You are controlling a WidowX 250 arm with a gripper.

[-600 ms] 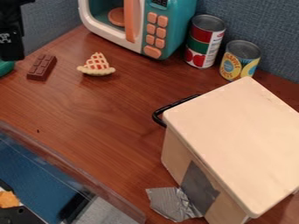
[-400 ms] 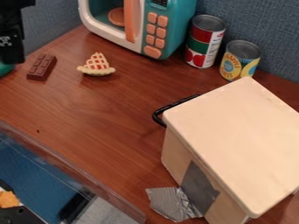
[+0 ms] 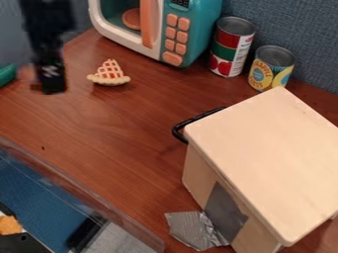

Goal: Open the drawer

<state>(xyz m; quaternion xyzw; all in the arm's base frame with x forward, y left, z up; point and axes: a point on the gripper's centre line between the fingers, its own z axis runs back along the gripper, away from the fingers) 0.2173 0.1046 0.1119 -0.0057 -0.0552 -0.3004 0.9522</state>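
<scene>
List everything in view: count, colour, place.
wooden box: 1, pale, right
handle: 1, black, box's far left side
tape: silver, lower front of box
toy microwave: 1, teal, white and orange, top
cans: 2, multicoloured, upper right
toy pie slice: 1, cream and red, upper left
rounded object: 1, green, left edge
bin: 1, clear, lower left
table: 1, brown, under everything
backdrop: blue-grey, behind
gripper: 1, black, upper left
</scene>
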